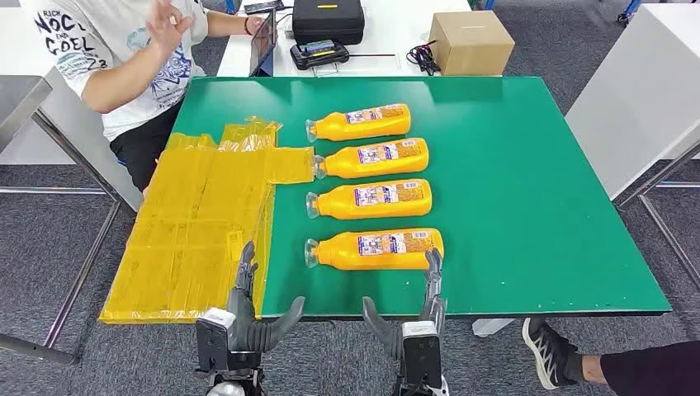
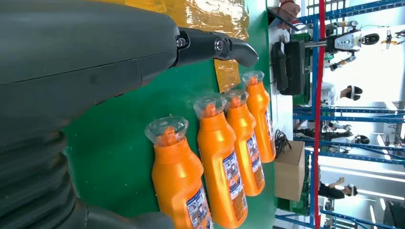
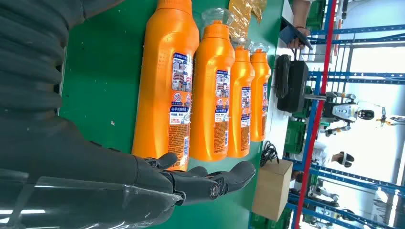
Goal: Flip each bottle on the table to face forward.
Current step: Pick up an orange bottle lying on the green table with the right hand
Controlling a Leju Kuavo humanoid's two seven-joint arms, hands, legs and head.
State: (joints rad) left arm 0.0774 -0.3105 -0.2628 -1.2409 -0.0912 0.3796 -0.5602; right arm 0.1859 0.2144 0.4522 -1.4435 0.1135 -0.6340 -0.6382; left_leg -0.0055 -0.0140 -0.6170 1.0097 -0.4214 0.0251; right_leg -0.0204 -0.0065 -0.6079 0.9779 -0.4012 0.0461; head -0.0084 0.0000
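Four orange bottles are laid flat in a column on the green bench (image 1: 512, 190), caps pointing to the robot's left, labels turned up. From nearest to farthest: the nearest bottle (image 1: 376, 248), the second bottle (image 1: 371, 199), the third bottle (image 1: 373, 157) and the far bottle (image 1: 361, 123). All four are spaced a little apart, none touching.

Nothing is being gripped yet. The left robot hand (image 1: 248, 305) is held at the near edge of the bench, fingers spread and empty, just beside the yellow plastic sheets (image 1: 198, 223). The right robot hand (image 1: 425, 301) is also empty with fingers apart, its tips close to the base end of the nearest bottle; whether contact is made can't be told.

So the step looks like the opening approach, with the nearest bottle most likely first. The next move would probably call for the body to be clasped from both ends, or by one hand around the middle, then rolled or stood up so the front label faces forward. The rounded, glossy plastic may be slippery, so a firm wrap is likely needed.

As for contents: the bottles are opaque, so fill level can't be judged, though clear caps are seen over orange nozzles. A closed cardboard box (image 1: 470, 41) is left on the white table behind.
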